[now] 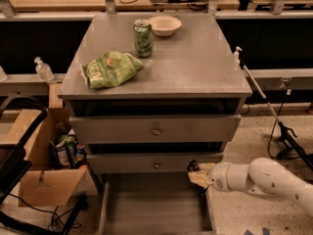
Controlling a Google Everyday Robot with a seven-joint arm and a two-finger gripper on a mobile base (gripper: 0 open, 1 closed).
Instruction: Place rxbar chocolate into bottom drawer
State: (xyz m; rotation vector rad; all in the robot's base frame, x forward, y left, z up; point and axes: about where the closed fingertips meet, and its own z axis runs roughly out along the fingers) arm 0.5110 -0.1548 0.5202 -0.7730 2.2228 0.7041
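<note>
A grey cabinet [195, 67] fills the middle of the frame. Its bottom drawer [146, 204] is pulled out toward the lower edge, showing a flat grey floor. The two drawers above it, the middle drawer [122, 163] and the top drawer [112, 129], are pushed in, each with a small round knob at its centre. The white robot arm [264, 177] comes in from the lower right, lying roughly level. Its gripper [194, 173] sits at the right rear corner of the bottom drawer, just under the right end of the middle drawer's front. Whether the gripper is open or closed cannot be told. A pale tan part and a small dark bit show at its tip, but the rxbar chocolate cannot be made out with any certainty there or on the visible drawer floor. On the cabinet top, a crinkled green chip bag [111, 70] lies at the left front. A green can [143, 38] stands upright behind it toward the centre, and a pale bowl [165, 25] sits just right of the can near the back edge. In the lower left, an open cardboard box [44, 185] stands beside the cabinet with packaged items inside. A clear pump bottle [43, 70] stands on a ledge at the left. A long grabber stick [259, 89] leans against the cabinet's right edge, running down to the speckled floor [254, 131].
</note>
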